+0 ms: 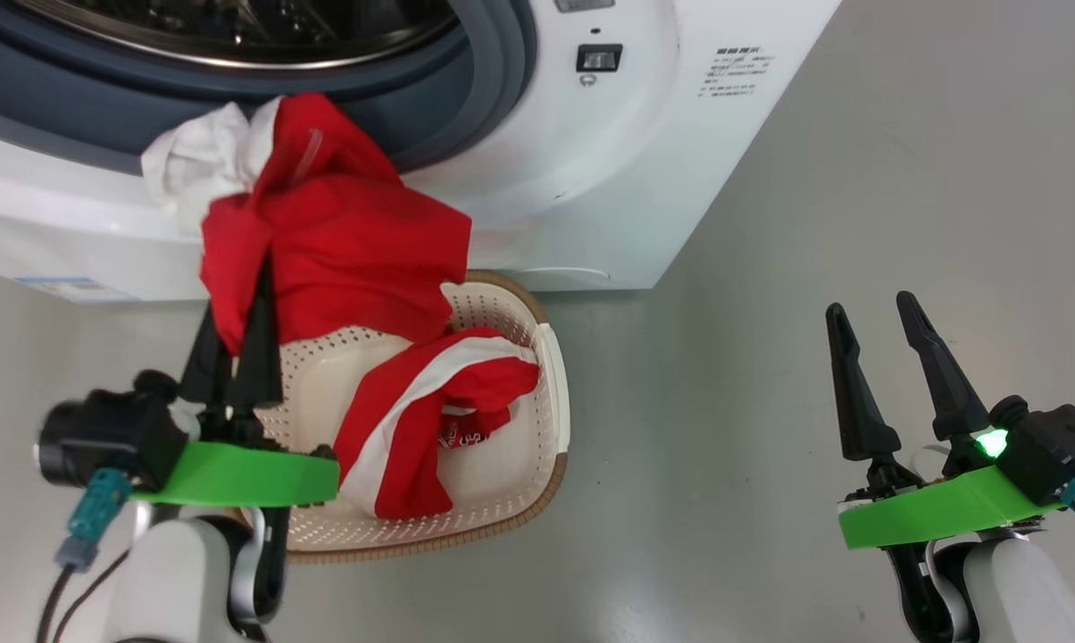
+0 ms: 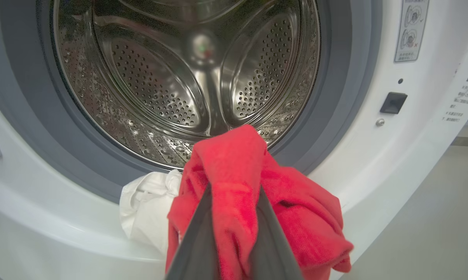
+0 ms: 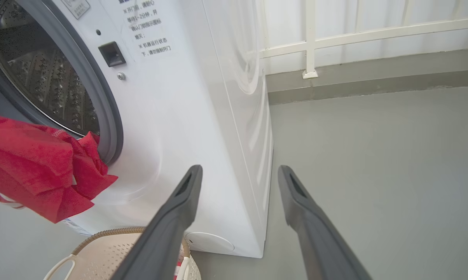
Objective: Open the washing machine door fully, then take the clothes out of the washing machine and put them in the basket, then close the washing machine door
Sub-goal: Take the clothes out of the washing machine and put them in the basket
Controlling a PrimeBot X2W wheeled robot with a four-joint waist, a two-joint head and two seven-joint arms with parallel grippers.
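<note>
Where left claw [image 2: 236, 194] pinches clothes [image 1: 350, 241], tips hidden.

Smooth grey floor [image 3: 374, 163] runs to a grey kerb [image 3: 374, 76] under a white railing [image 3: 309, 39].

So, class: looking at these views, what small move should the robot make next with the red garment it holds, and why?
Probably draw the left gripper away from the big white washing machine and down over the cream perforated plastic basket. It is shut on the bright red garment, whose white part lies against the machine's front; another red-and-white striped garment already lies in the basket.
</note>
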